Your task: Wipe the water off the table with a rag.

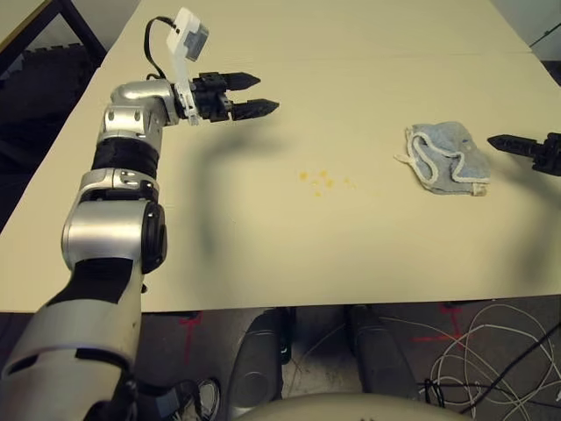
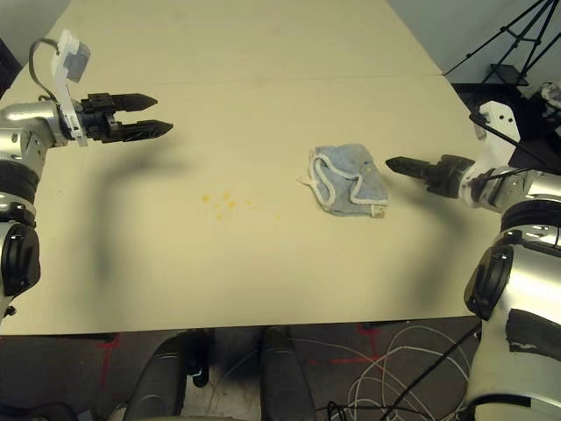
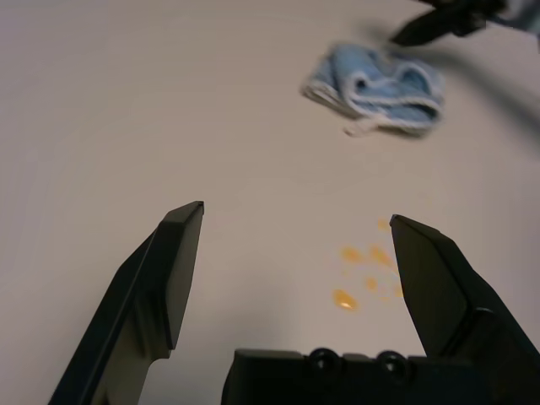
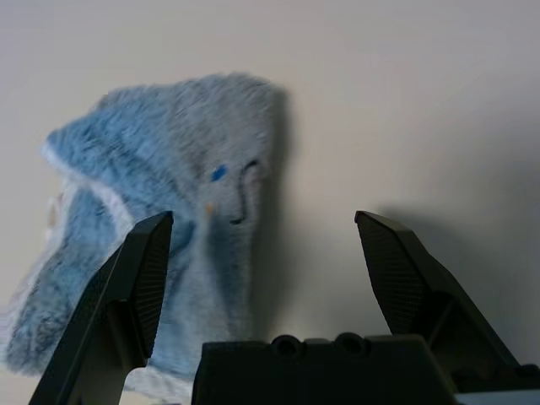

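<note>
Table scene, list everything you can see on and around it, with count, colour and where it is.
table: one, pale beige, spanning the scene, faint seam across its far part
rag: one, grey-blue with white corded hem, crumpled on the table toward the robot's right
water: a few small yellowish-orange droplets, loose cluster left of the rag
cables: several, white and black, on the floor below the table's near edge
tripod: one, black, beyond the table's far right
left gripper: black, open, above the table's left
right gripper: black, open, just right of the rag

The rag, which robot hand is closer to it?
The right. The right gripper hovers open just beside the rag, on its right. The left gripper is open far off to the rag's left, past the water.
</note>
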Available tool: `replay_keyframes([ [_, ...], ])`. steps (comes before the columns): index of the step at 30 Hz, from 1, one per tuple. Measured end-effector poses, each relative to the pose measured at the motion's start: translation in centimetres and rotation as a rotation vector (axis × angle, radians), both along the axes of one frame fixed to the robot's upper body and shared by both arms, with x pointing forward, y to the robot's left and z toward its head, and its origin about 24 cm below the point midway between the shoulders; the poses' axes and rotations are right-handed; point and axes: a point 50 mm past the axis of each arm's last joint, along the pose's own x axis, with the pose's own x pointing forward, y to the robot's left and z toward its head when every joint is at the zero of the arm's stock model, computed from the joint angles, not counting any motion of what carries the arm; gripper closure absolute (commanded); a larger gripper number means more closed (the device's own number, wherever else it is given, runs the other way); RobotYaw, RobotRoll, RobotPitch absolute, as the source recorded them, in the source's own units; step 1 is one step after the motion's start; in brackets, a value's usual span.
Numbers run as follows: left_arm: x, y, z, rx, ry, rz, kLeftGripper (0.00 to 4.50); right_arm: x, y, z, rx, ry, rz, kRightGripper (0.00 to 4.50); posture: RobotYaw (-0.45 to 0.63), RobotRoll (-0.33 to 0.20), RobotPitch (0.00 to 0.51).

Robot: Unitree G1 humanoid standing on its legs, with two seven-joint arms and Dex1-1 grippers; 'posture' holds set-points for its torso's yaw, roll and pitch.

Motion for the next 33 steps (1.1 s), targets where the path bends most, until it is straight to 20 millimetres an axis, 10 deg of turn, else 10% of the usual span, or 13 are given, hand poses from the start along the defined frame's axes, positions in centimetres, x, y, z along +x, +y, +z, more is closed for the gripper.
replay_keyframes([
  [18,-1.7,-1.2,-2.2,0.06,0.08,-0.069,0.0,0.4,1.9,-1.3,-0.021,0.132,0.109,0.02,0.06,0.0,0.256],
  [33,-1.7,-1.5,-2.7,0.049,0.08,-0.051,0.0,0.5,3.0,-2.1,0.084,0.178,0.11,4.47,0.03,0.0,0.245],
])
